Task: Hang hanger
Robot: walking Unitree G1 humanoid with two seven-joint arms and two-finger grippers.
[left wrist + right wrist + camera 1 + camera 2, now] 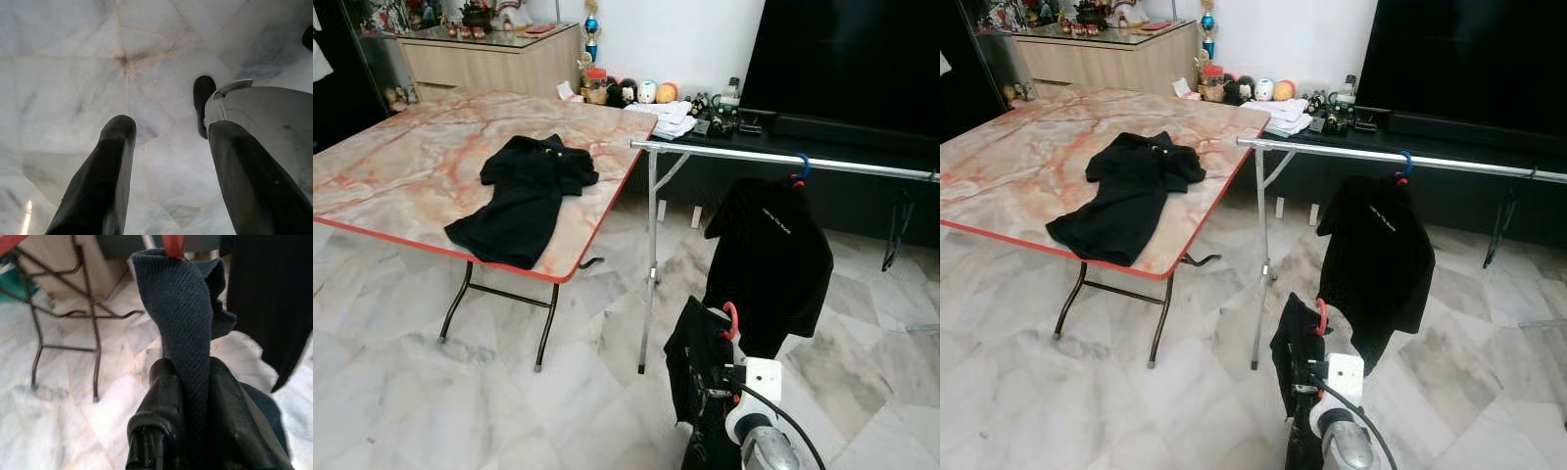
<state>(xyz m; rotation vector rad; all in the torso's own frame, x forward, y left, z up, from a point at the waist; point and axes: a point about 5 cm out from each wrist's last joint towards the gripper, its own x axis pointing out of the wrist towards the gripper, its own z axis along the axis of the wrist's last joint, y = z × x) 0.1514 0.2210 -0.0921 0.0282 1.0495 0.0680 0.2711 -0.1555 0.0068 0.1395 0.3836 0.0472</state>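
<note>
One shirt [690, 377] on red hanger [732, 320], pinched at collar in my right gripper [188, 382]; soft, light, swings. Left gripper [166, 161] open, empty. Rail [783, 158] ahead.

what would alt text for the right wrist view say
The right gripper is shut on the collar of a dark knit shirt whose red hanger hook pokes out above. Behind it, another black shirt hangs over pale marble floor, near the folding table's metal legs.
</note>
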